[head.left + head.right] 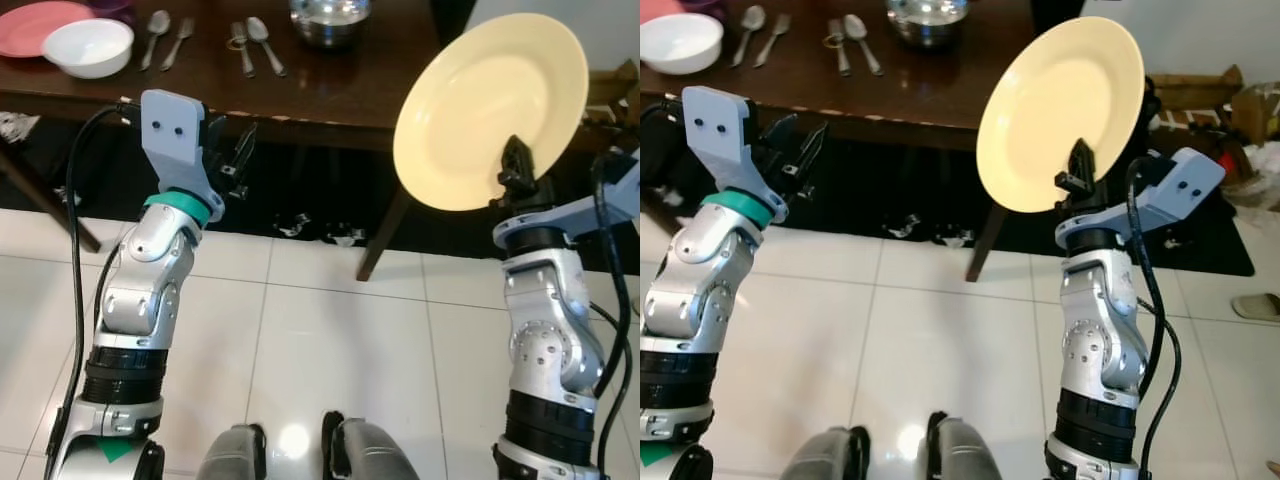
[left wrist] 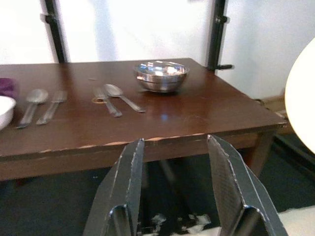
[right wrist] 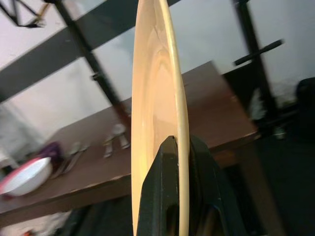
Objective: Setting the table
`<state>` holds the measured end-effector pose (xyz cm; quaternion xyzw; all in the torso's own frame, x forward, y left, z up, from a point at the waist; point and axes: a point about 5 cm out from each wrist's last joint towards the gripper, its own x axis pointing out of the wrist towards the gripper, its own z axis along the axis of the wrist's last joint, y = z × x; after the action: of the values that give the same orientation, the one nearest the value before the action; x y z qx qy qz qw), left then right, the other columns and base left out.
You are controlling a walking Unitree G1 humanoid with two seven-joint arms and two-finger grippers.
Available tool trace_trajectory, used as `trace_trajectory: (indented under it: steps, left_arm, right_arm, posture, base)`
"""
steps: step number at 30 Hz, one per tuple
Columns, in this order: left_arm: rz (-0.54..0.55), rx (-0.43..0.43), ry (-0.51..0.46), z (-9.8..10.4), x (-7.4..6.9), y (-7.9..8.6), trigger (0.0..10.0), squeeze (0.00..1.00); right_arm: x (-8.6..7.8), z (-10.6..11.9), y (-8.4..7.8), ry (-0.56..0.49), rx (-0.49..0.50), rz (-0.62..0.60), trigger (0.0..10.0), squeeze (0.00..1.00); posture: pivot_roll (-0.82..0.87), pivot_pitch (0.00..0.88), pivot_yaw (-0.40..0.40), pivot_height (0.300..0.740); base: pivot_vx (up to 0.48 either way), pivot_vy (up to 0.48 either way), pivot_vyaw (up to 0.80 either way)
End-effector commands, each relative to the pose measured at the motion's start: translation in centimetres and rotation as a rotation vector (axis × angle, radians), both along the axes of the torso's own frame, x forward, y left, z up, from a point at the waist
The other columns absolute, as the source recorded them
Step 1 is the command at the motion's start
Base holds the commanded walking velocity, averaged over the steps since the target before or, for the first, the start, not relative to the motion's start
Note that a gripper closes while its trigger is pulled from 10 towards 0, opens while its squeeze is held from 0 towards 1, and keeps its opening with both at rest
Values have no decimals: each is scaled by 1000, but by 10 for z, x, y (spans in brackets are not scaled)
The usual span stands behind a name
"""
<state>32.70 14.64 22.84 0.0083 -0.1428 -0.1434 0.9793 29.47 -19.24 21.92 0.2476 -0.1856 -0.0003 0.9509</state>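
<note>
The table (image 1: pixel 330 95) stands ahead of the robot, across the tiled floor (image 1: pixel 330 330). On its far left lies a plate (image 1: pixel 40 25) with a bowl (image 1: pixel 88 46) just right of it. Right of the bowl lie a spoon (image 1: pixel 155 35) and fork (image 1: pixel 178 40), then a second fork (image 1: pixel 241 48) and spoon (image 1: pixel 264 42). A metal bowl (image 1: pixel 330 20) sits further right. The right gripper (image 1: pixel 515 170) holds a large plate (image 1: pixel 490 110) upright before the table's right end; the left gripper (image 1: pixel 235 155) hangs before its front edge.
</note>
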Motion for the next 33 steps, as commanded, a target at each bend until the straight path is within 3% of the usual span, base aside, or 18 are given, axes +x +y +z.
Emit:
trace_trajectory:
  steps: [1,14,19,33]
  left_arm:
    - [1,5,12,-3,-1,0,10000,0]
    - [0,7,15,-4,-1,0,10000,0]
    - [1,14,24,-5,0,-1,10000,0]
    - [11,25,48,-8,1,-5,10000,0]
  right_arm:
    - [-2,1,-4,-5,1,-16,10000,0]
    - [-1,1,-4,-2,-1,-9,10000,0]
    - [-1,0,-4,1,0,-3,10000,0]
    - [0,-1,-3,8,-16,11,10000,0]
  posture:
    - [4,63,27,740]
    - [3,65,27,740]
    - [3,66,27,740]
    - [3,68,29,740]
  base:
    - [-326,0,0]
    - [-320,0,0]
    - [0,0,0]
    - [0,0,750]
